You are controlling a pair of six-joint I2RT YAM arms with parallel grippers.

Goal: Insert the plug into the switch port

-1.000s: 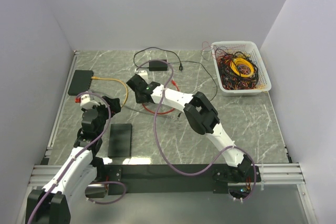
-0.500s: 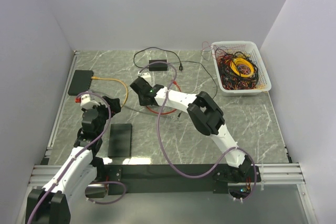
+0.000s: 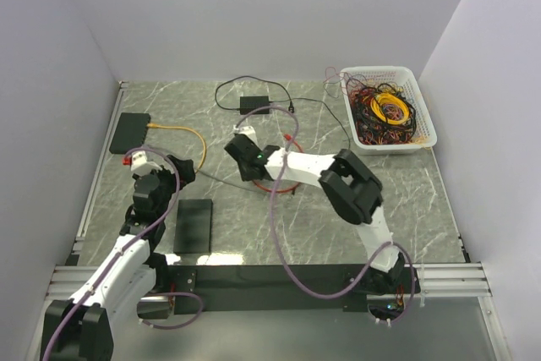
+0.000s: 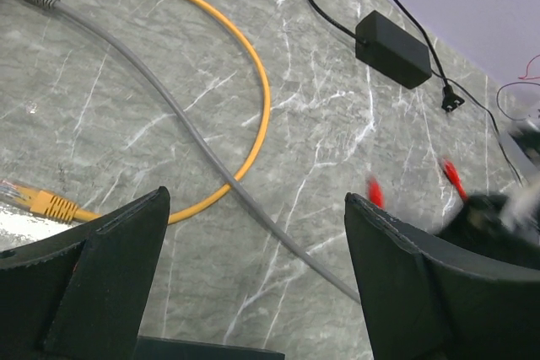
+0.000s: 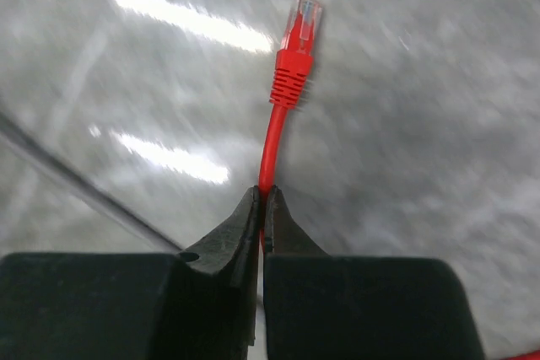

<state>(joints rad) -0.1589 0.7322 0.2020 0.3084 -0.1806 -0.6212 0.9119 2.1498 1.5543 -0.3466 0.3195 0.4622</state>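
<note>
My right gripper (image 5: 263,196) is shut on a red cable, just behind its red plug (image 5: 297,35); the clear tip points away over the marble. In the top view this gripper (image 3: 242,151) is mid-table, above the red cable's loop (image 3: 275,185). The black switch (image 3: 128,133) lies at the far left with a yellow cable (image 3: 196,137) running into it. My left gripper (image 3: 162,177) is open and empty, low over the table near the switch. In the left wrist view its jaws (image 4: 256,200) stand wide apart over a grey cable (image 4: 211,166) and the yellow cable (image 4: 253,82).
A black power adapter (image 3: 254,106) with a thin black lead lies at the back. A white basket (image 3: 423,99) of tangled cables stands back right. A flat black box (image 3: 193,224) lies near the left arm. A loose yellow plug (image 4: 46,202) lies left of the left gripper.
My right gripper has moved right and toward the near side, carrying the red cable. The left arm has not moved.
</note>
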